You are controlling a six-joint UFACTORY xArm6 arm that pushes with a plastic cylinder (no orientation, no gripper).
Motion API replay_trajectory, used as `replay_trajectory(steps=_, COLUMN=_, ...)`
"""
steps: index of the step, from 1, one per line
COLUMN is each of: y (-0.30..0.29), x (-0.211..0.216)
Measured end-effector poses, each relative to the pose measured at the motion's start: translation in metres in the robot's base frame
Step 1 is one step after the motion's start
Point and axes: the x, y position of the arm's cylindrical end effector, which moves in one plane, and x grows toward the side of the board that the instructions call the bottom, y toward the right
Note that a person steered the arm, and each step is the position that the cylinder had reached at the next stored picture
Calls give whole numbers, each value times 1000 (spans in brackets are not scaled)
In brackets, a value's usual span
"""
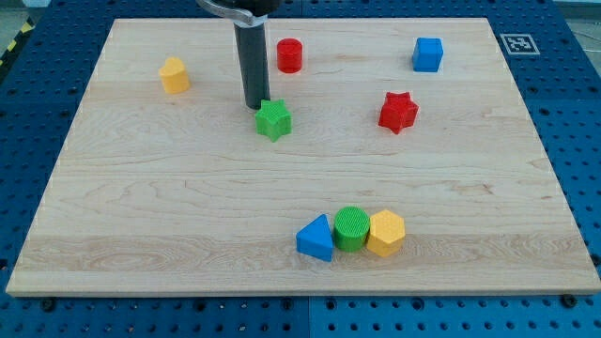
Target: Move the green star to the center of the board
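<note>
The green star [273,119] lies on the wooden board [188,207], above and a little left of the board's middle. My tip [256,106] stands right at the star's upper left edge, touching it or nearly so. The dark rod rises from there to the view's top.
A red cylinder [289,55] sits just above the star, a yellow block [174,75] at upper left, a blue cube [427,54] at upper right, a red star [398,112] at right. A blue triangle [315,238], green cylinder [352,228] and yellow hexagon [385,233] sit in a row near the bottom.
</note>
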Motion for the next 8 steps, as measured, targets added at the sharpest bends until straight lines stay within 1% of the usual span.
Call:
replay_trajectory(steps=1, y=-1, x=0)
replay_trajectory(steps=2, y=-16, x=0)
replay_trajectory(steps=3, y=-14, x=3)
replay_trajectory(steps=5, y=7, x=30)
replay_trajectory(steps=8, y=15, x=38)
